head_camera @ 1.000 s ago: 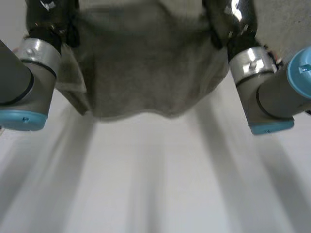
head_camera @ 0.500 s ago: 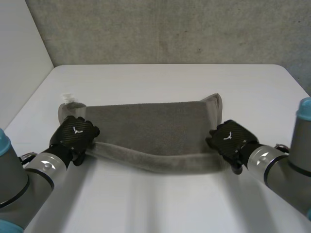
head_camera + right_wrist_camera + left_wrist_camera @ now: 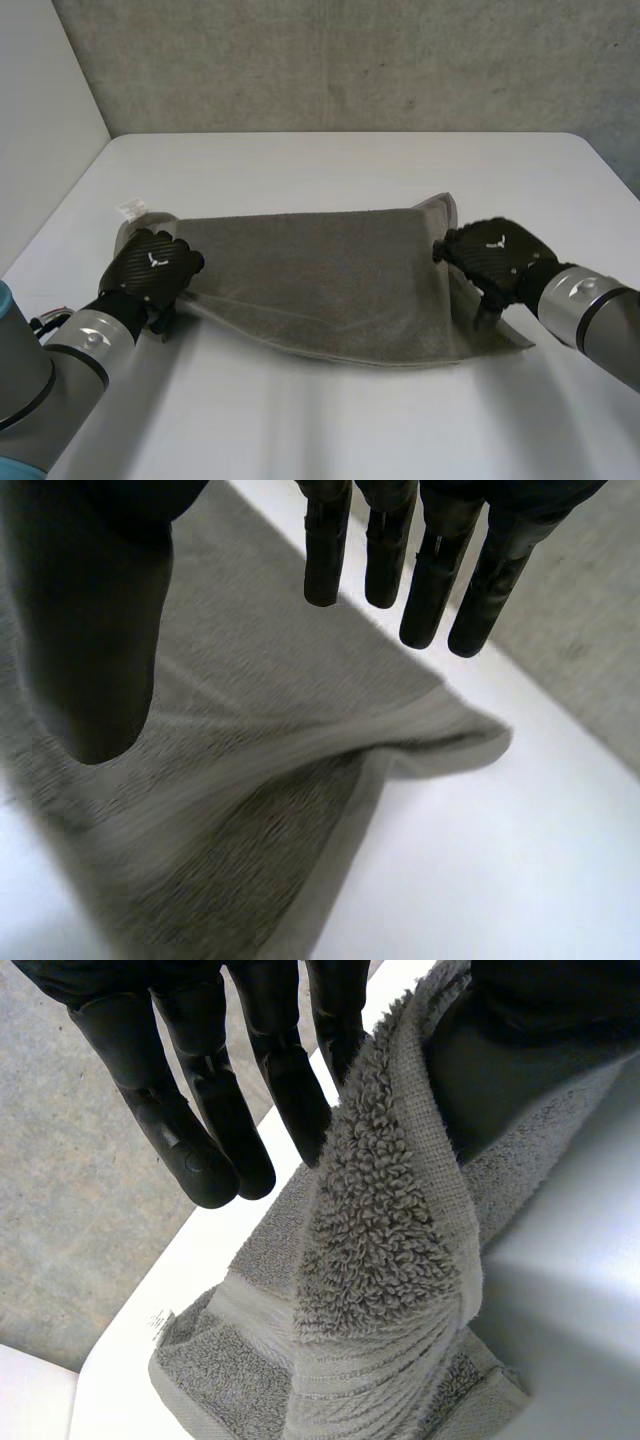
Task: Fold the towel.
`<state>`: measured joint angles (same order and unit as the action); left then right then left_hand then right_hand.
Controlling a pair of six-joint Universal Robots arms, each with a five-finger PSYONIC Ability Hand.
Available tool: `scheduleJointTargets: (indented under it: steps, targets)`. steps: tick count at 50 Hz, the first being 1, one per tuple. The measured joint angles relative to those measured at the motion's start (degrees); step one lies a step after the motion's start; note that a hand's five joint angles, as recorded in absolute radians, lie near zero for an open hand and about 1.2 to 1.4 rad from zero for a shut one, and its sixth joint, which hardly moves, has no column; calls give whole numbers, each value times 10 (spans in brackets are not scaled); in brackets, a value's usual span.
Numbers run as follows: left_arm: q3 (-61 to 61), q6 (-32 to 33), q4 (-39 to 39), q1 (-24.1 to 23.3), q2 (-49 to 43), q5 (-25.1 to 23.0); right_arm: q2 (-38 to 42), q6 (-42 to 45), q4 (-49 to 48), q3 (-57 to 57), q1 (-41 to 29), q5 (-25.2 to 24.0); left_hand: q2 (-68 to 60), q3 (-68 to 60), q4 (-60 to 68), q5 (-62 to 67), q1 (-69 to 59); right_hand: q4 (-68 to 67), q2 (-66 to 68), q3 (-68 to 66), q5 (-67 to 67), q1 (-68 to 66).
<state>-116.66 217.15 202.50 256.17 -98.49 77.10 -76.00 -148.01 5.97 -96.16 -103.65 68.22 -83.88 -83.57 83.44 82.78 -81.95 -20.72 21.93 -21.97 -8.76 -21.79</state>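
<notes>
The towel (image 3: 320, 285) lies folded across the middle of the white table (image 3: 350, 165). The left hand (image 3: 150, 270) is at the towel's left end, where a ridge of cloth stands pinched between its straight fingers (image 3: 215, 1120) and thumb. The right hand (image 3: 497, 255) is over the towel's right end, its straight fingers (image 3: 430, 575) spread well away from the thumb and holding nothing.

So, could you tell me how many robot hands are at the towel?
2. The left hand is at the towel's left end, pinching its edge; the right hand is at its right end, open and holding nothing.
</notes>
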Motion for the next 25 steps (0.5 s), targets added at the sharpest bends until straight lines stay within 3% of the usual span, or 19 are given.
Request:
scheduleJointTargets:
  steps: [17,25]
  targets:
    - [17,-5,0,10,-23,1,0,7,42,-60,19,-17,0,2,0,0,0,-13,1,-2,-45,-5]
    - [18,-14,0,11,-24,0,4,9,17,-91,29,-16,0,2,0,0,0,-104,91,-92,-128,-95]
